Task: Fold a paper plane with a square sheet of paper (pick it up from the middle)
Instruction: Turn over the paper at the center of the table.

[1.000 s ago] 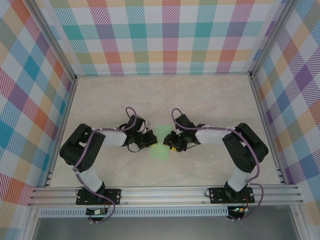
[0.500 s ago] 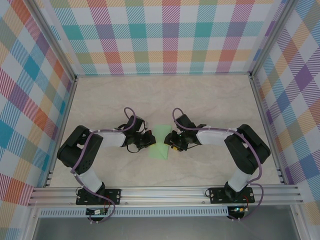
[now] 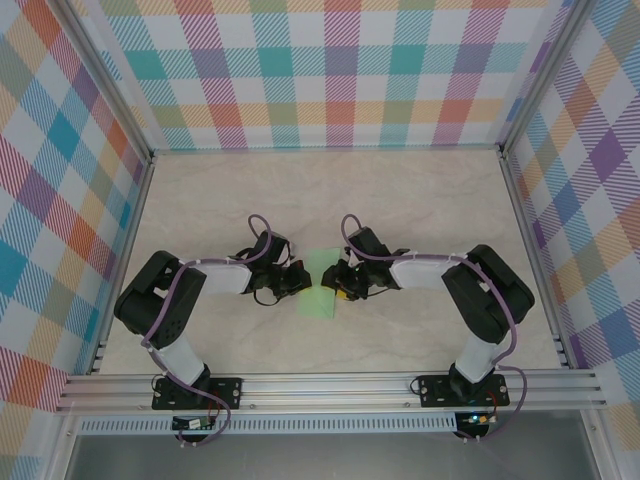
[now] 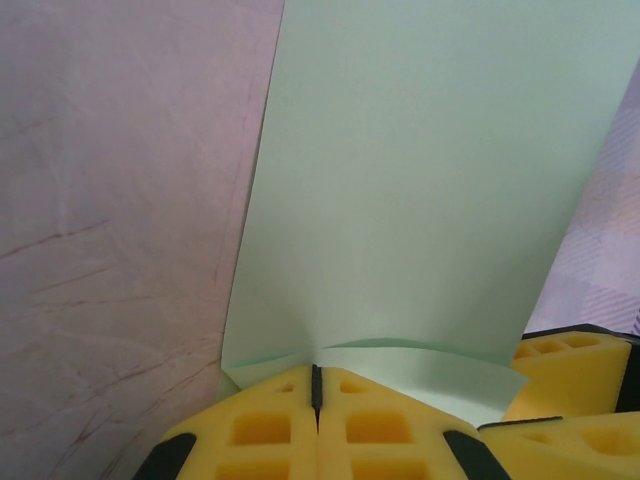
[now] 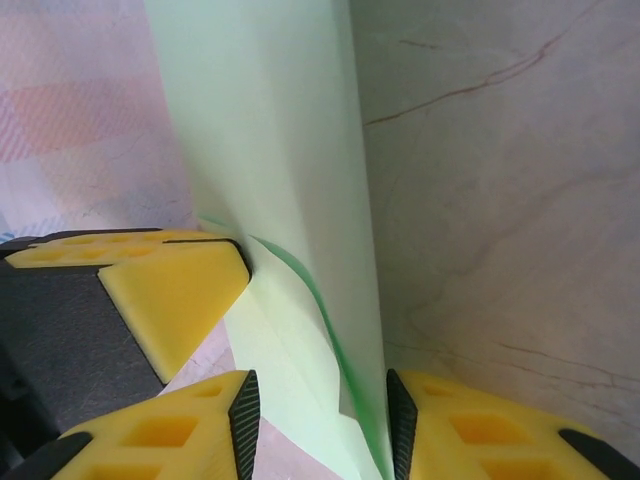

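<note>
Between checked walls (image 3: 340, 70), marbled table (image 3: 420, 195), mint paper (image 3: 320, 298)

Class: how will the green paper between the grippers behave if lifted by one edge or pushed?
Probably floppy: the paper curls where the shut left gripper pinches its edge. Likely very light, being a thin sheet. Pushed, it would probably buckle, not slide: it bows between the right gripper and its open fingers.
</note>
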`<state>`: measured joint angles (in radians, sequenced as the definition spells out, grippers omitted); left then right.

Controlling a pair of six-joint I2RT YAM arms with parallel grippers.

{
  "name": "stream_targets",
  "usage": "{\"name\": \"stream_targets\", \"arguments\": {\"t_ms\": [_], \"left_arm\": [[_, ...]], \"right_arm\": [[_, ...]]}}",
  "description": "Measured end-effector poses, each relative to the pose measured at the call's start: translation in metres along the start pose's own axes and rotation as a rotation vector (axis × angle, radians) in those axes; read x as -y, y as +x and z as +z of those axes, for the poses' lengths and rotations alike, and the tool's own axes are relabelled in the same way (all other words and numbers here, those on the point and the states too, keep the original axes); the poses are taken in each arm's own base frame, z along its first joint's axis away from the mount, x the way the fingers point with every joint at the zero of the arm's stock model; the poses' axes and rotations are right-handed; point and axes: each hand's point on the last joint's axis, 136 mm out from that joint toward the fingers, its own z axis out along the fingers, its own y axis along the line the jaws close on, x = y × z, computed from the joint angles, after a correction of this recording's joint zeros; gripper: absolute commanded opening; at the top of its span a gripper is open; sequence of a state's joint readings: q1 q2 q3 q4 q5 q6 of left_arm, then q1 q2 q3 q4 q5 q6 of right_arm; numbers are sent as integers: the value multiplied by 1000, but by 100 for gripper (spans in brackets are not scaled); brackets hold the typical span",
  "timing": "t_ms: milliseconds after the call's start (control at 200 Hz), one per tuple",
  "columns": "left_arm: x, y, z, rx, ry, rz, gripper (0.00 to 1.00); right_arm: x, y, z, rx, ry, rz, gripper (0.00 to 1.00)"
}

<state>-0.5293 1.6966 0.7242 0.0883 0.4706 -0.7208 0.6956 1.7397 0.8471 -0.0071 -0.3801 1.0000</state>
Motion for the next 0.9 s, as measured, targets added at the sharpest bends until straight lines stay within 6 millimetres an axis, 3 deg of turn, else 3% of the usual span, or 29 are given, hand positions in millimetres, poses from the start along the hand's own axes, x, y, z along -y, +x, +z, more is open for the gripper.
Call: {"name": "stream_targets", "arguments": {"t_ms": [170,480,755,900], "left_arm": [[1,0,-2,3,2,-17,6],[18,-10,-28,79,23,-2,15],[18,-11,-74,208,-26,6,20],[20,-10,-104,288,-38,4,26]], "right_arm": [[-1,-1,1,1,-10,-38,40],[-8,0,3,0,-60,-117,27],[-5,1,1,-6,-34,-163,7],[-16,-3,-19,16,17,-222,3]]}}
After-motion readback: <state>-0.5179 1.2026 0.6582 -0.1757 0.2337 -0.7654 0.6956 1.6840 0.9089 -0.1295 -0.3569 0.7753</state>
